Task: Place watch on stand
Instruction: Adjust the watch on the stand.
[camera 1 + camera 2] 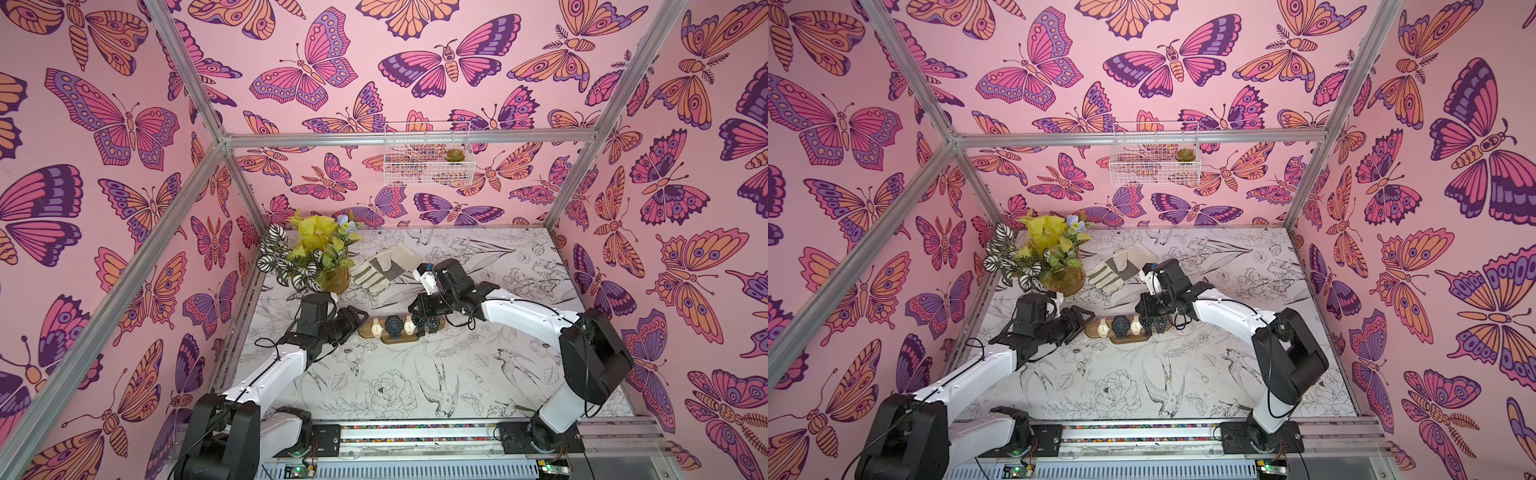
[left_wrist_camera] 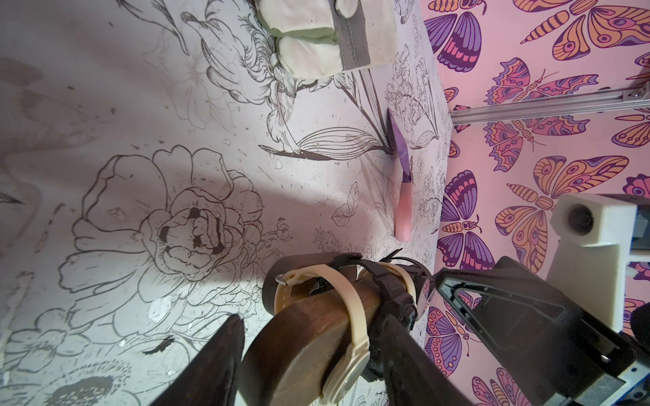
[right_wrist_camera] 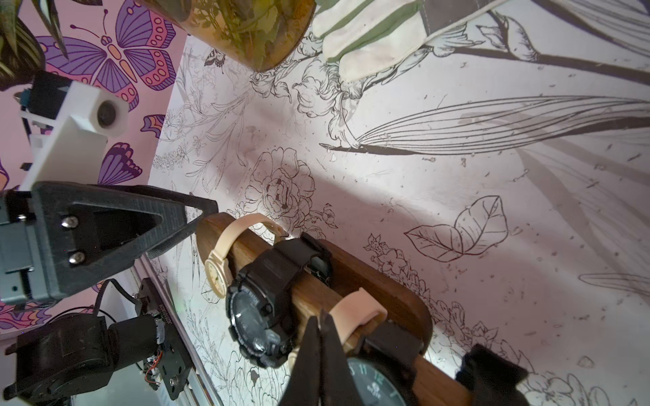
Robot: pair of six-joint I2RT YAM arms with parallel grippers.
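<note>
Stand (image 1: 401,339): on bench (image 1: 415,370); watch (image 3: 376,385), dark-dialled, already looped on its bar among four other watches (image 1: 392,325); left tool (image 2: 311,320) spread astride the bar's end; right tool (image 3: 319,327) pressed together beside that dial; step, likely final seating; next, withdraw both without snagging straps.

Floral-print tbl (image 1: 374,374): wood stand (image 1: 397,340) at frame ctr, glove (image 1: 380,270) and flower pot (image 1: 337,282) just above-left, apart from stand.

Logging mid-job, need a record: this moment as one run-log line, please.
stand: five watches on | left gripper: open, fingers astride stand end | right gripper: shut, by dark-dial watch, hold unclear
</note>
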